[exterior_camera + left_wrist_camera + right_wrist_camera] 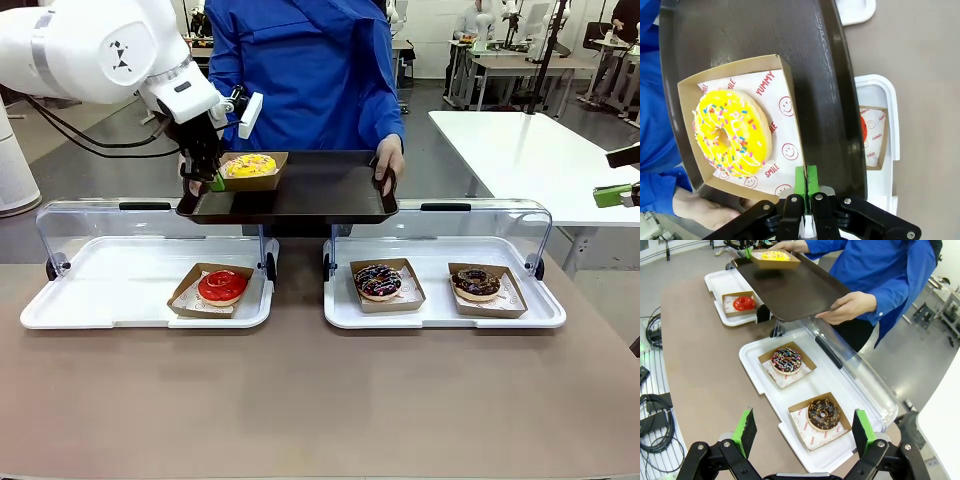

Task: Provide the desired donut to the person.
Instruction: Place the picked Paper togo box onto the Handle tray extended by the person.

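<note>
one soft, likely light donut [249, 165] is gripped by its stiff carton [266, 183] rim, at nine o'clock on the tray [320, 197], in the pinched left gripper [806, 176]; the right gripper [804, 425] is spread wide.

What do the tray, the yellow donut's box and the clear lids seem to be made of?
Tray: dark brown plastic probably, smooth with soft sheen. Box: brown cardboard, matte, folded walls, printed paper liner. Lids: clear hard plastic, see-through, glossy.
</note>
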`<action>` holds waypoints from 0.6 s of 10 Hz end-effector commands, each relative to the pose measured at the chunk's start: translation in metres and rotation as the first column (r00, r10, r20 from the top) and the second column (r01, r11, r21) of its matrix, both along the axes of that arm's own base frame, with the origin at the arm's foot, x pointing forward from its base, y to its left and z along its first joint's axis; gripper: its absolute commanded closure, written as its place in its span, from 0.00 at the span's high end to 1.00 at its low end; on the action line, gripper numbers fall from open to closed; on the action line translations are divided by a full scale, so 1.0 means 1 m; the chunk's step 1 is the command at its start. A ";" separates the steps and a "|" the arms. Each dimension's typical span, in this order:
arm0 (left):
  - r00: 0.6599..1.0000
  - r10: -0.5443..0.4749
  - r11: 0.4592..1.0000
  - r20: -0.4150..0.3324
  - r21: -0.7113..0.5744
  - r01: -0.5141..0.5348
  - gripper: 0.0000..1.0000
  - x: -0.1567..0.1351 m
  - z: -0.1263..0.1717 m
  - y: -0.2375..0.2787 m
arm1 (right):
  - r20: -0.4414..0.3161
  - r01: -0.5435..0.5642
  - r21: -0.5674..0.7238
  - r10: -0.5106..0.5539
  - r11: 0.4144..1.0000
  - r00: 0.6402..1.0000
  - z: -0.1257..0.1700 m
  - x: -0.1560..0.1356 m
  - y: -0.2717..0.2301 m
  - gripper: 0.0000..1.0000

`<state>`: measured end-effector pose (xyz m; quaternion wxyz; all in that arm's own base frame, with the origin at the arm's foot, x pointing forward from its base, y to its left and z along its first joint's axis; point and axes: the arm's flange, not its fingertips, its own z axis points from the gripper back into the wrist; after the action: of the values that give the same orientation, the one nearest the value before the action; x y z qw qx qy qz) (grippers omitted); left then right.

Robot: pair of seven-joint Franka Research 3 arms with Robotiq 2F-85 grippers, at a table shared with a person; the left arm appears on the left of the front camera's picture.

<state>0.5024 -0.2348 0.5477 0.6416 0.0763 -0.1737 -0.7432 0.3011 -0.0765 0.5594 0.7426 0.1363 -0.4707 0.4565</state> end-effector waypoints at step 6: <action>1.000 0.022 1.000 -0.022 0.016 -0.022 0.60 0.014 -0.023 0.001 | -0.003 -0.007 0.010 0.007 1.000 1.000 -0.001 0.001 0.001 1.00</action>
<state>0.5147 -0.2337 0.5213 0.6428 0.0765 -0.1499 -0.7473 0.3011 -0.0765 0.5594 0.7426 0.1363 -0.4707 0.4565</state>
